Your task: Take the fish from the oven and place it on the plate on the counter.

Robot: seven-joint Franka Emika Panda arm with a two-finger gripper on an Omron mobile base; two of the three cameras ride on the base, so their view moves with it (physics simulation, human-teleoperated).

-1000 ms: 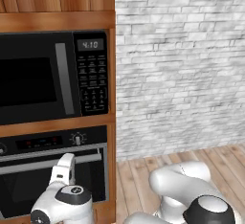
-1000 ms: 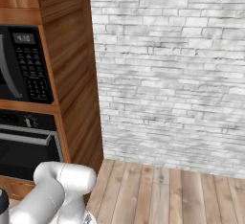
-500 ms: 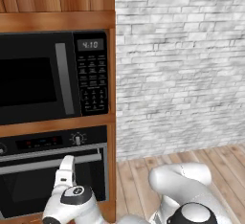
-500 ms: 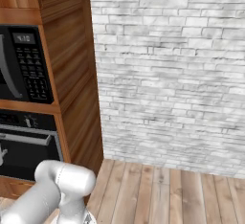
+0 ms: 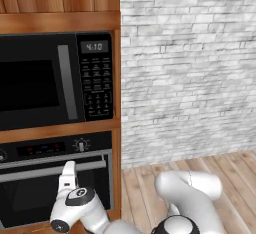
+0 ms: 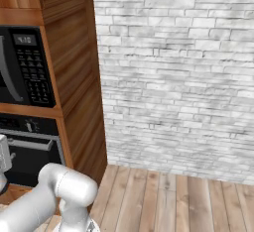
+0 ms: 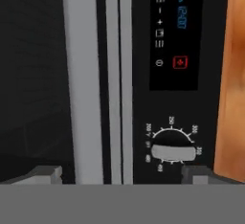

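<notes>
Two small grey fingertips (image 7: 45, 173) stand far apart at the bottom of the hand view, so the jaws are wide and hold nothing. Between them, and right in front, runs the oven's silver bar handle (image 7: 82, 79), which crosses that view from top to bottom because the hand is rolled on its side. Just beside the fingertip on the right sits the control knob (image 7: 173, 152) with its ring of white marks, and above it a dark display panel (image 7: 174, 34) with blue digits and a red symbol.

From the left base view the jaws (image 5: 67, 174) point up and forward at the oven (image 5: 30, 198), close to the handle at the top of its closed glass door; whether they touch the bar I cannot tell. The white arm (image 5: 187, 193) rises from the lower right, bends low over the wooden floor (image 6: 163, 196) and reaches leftwards to the oven front. In the right base view the hand is cut off at the left edge.

Behind the oven's dark glass nothing can be made out, so the fish cannot be seen from here. Above the oven sits a black microwave (image 5: 50, 80) with a keypad, set in wooden cabinetry (image 6: 74, 72), and a white brick wall (image 5: 190, 68) fills the right side.
</notes>
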